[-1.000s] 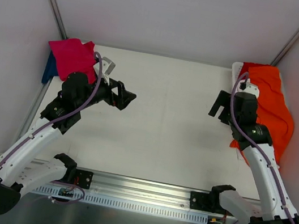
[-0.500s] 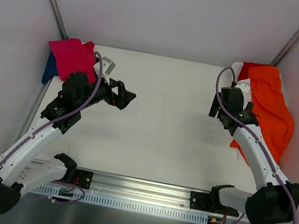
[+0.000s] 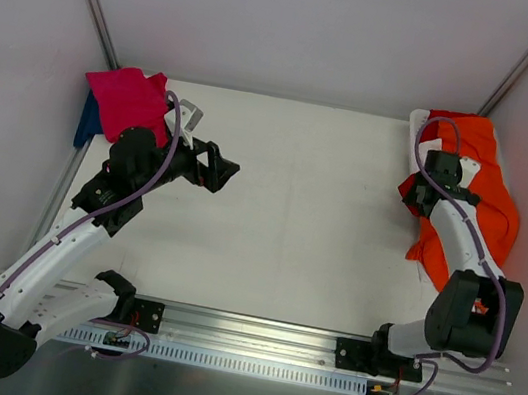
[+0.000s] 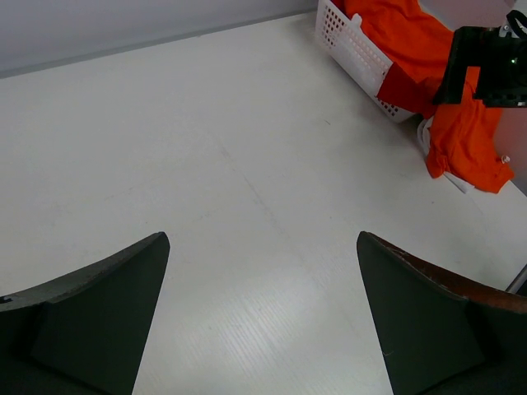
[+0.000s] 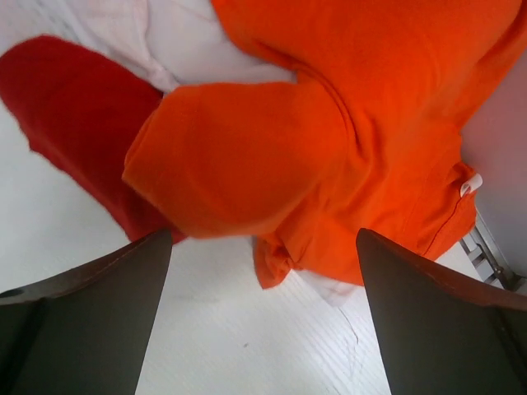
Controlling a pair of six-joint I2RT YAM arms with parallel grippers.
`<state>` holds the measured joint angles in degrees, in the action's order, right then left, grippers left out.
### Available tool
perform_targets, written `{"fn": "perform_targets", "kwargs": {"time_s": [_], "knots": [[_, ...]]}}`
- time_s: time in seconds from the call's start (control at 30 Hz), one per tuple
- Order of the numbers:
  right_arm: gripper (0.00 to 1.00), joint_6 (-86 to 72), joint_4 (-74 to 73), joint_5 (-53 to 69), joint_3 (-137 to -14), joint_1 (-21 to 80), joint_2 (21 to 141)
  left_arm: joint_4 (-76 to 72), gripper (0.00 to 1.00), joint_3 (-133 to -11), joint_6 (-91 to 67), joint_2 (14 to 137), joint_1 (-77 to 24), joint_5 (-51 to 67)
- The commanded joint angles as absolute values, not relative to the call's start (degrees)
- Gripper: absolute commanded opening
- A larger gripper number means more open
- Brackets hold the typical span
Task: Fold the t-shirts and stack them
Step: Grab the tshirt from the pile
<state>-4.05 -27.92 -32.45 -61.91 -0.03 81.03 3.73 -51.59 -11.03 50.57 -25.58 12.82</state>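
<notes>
Right claw (image 5: 263, 239) wide apart, empty, right over the orange t-shirt (image 5: 247, 164) draped on the basket (image 4: 350, 45) at far-right edge of the surface (image 3: 290, 222): soft, light, floppy, so prob pinch that raised fold.

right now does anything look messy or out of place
Yes: the orange t-shirt hangs crumpled over the side of the white basket onto the table at far right, a red t-shirt spilling out beside it.

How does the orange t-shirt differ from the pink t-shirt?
The orange t-shirt hangs crumpled over the white basket at the right; the pink t-shirt lies compact over a dark blue cloth at the left. The right gripper hovers over the orange one; the left gripper is away from the pink one. Both are plain cloth.
</notes>
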Motion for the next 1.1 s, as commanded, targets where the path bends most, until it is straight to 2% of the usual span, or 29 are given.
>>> {"fn": "perform_targets", "kwargs": {"time_s": [0.0,0.63,0.7,0.73,0.77,0.8,0.87,0.9,1.07], "knots": [[1.00,-4.66,-25.66,-33.66,-67.32,-1.84,84.80,3.43,0.99,-51.06,-9.93,49.66,-26.37,11.87],[0.98,-5.19,-24.00,-30.15,-70.14,-2.02,89.56,3.78,0.99,-50.80,-9.14,50.10,-26.72,10.46],[0.86,-5.10,-23.91,-29.97,-70.05,-2.02,89.39,3.78,0.99,-50.80,-9.05,50.18,-26.72,10.46],[0.68,-5.27,-23.82,-29.88,-69.96,-2.02,89.47,3.78,0.99,-50.80,-9.05,50.19,-26.72,10.37],[0.57,-5.27,-23.82,-29.97,-69.87,-2.02,89.47,3.95,0.99,-50.80,-9.05,50.10,-26.81,10.28],[0.31,-5.45,-23.82,-29.97,-69.79,-2.02,89.47,3.87,0.99,-50.80,-9.05,50.10,-26.81,10.37],[0.08,-5.89,-23.82,-30.15,-69.70,-2.02,89.47,3.87,0.99,-50.80,-9.05,50.10,-26.81,10.20],[0.01,-6.06,-24.17,-30.23,-69.78,-1.93,89.39,3.87,0.99,-50.71,-9.05,50.18,-26.81,10.28],[0.00,-6.24,-24.52,-30.41,-69.96,-1.41,89.03,3.96,0.99,-50.80,-8.96,50.27,-27.16,10.28]]}}
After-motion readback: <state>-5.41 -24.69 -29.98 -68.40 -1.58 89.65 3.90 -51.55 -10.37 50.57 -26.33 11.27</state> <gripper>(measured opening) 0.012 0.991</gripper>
